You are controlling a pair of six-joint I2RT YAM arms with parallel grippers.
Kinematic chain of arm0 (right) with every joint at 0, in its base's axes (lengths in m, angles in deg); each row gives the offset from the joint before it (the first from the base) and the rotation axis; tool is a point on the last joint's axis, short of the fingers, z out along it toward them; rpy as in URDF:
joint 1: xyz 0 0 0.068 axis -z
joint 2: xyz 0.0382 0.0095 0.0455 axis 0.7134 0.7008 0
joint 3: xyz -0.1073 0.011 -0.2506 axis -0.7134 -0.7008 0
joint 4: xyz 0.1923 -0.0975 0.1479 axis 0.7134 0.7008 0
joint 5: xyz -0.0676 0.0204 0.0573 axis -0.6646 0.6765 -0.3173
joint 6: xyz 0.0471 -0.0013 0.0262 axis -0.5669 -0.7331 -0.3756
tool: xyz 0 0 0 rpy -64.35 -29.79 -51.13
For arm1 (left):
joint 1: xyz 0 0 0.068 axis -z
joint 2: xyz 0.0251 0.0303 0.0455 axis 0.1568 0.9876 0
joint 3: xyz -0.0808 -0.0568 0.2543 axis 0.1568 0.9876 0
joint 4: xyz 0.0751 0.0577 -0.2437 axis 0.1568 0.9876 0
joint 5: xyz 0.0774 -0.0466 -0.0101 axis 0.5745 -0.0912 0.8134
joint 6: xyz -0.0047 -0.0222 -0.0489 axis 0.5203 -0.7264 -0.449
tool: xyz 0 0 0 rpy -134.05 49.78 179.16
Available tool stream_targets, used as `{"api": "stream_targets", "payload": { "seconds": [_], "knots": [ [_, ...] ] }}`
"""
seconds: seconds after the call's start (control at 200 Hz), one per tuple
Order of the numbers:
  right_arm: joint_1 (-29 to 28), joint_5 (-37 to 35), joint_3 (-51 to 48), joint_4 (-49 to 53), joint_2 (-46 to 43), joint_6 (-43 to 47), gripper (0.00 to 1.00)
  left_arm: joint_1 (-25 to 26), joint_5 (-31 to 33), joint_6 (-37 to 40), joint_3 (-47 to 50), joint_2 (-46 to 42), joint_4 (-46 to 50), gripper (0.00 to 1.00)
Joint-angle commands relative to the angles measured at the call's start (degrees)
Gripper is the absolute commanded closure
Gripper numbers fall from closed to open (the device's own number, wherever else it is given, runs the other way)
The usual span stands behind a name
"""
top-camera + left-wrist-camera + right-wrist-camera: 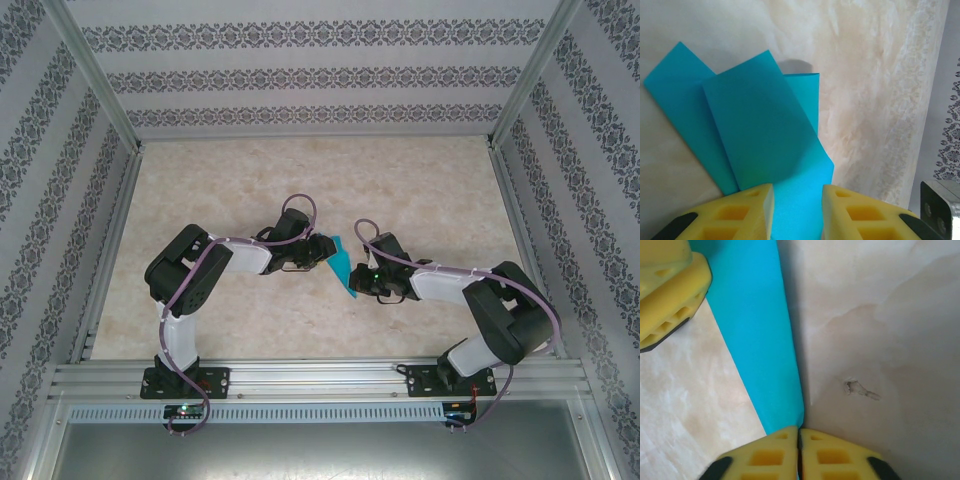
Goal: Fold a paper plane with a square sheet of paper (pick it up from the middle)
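Right jaws on paper plane edge

Top external: seen from high above and behind the arm bases, facing down and forward, with the whole tabletop taken in from afar.
Left wrist: set close behind the left claw, looking along its fingers.
Right wrist: set close above the right claw, facing the tabletop.
Shared: the folded paper and the tabletop around it are seen in all three.
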Motion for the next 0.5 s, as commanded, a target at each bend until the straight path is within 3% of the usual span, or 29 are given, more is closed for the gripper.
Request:
{"api": "stream_targets", "payload": {
  "seconds": [0.0, 0.31, 0.38, 0.495],
  "knots": [
    [-1.35, -0.34, -2.38, 0.73, 2.7, -0.96, 0.82, 0.52, 0.27, 0.73, -0.59, 2.79, 2.58, 0.67],
    [1.09, -0.67, -0.5, 3.79, -11.18, -2.27, 0.72, 0.39, 0.27, 0.91, -1.01, 3.06, 3.51, 0.67],
    [1.1, 0.47, 0.07, 2.7, -12.49, -2.58, 0.72, 0.39, 0.12, 0.9, -0.99, 2.95, 3.42, 0.67],
    [0.54, 5.79, 2.65, 1.98, -9.92, -1.45, 0.81, 0.39, 0.14, 1.03, -1.1, 2.98, 3.49, 0.67]
  ]
}}
